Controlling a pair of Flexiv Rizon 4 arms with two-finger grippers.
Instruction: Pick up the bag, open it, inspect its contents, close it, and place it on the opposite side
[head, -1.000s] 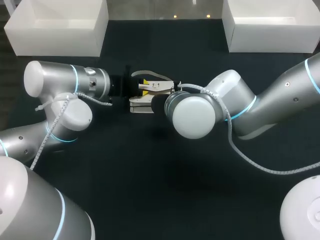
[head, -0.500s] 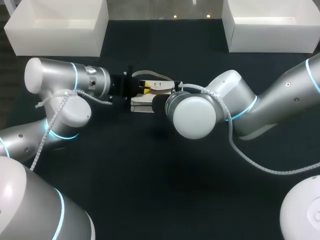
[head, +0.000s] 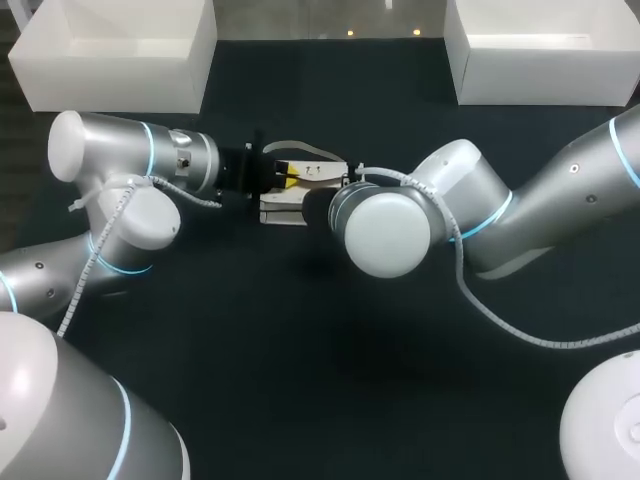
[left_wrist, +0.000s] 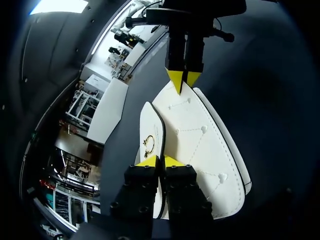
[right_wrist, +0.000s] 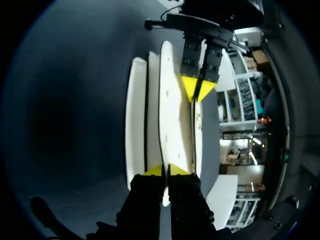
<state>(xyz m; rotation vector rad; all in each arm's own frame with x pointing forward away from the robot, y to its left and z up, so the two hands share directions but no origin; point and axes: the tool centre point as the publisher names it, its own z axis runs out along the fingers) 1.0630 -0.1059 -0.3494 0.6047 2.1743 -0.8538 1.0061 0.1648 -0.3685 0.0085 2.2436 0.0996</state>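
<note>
A white quilted bag (head: 282, 212) sits between my two arms at the table's middle back, its strap (head: 300, 148) looping behind it. My left gripper (head: 288, 177) is shut on one end of the bag (left_wrist: 200, 145), pinching the edge of the flap with the gold clasp (left_wrist: 149, 144). In the left wrist view my left gripper (left_wrist: 159, 161) faces my right gripper (left_wrist: 183, 82), which is shut on the bag's opposite end. The right wrist view shows my right gripper (right_wrist: 165, 171) on the bag's rim (right_wrist: 170, 120) and my left gripper (right_wrist: 198, 89) across from it. From the head camera my right arm's wrist hides its fingers.
Two white bins stand at the back of the dark table, one at the left (head: 110, 50) and one at the right (head: 545, 50). Both arms' elbows are out at the table's sides.
My left gripper has closed on the bag's end. My right gripper has kept its hold and its place.
</note>
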